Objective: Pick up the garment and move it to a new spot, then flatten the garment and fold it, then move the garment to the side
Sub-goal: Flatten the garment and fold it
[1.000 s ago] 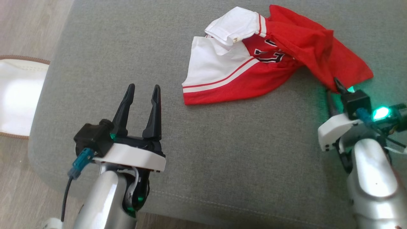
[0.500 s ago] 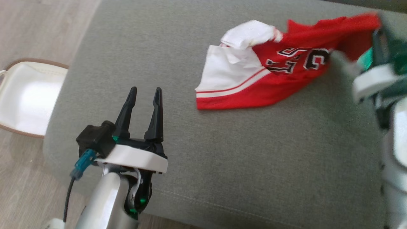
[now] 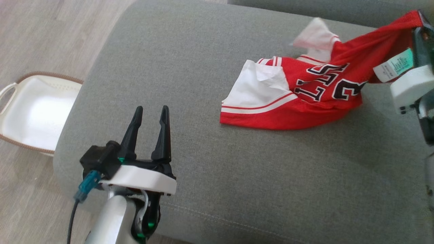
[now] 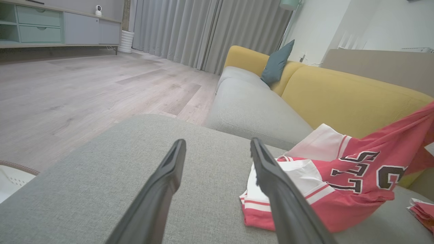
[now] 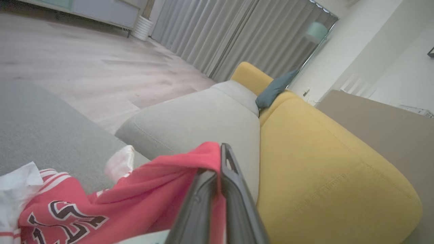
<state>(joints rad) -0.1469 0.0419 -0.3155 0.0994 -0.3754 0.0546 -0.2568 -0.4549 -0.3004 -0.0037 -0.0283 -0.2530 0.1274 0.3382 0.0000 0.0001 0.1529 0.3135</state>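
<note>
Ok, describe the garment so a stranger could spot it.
Find the grey seat cushion, then its far right. The garment there is a red jersey with white panels; black lettering and a corner pinched up by the right end effector mark it out.

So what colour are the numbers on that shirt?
Black, on the red shirt; the head view shows them best.

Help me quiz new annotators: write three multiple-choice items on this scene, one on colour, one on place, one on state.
1. The jersey is mostly: A blue; B red; C green.
2. The white basket stands: A on the floor beside the grey seat; B on the seat; C on the jersey.
3. The right end effector is: A open; B shut on nothing; C shut on the jersey.
Key: 1 B, red cloth, white panels; 2 A, wood planks under it; 3 C, red fabric pinched in its shut jaws.
</note>
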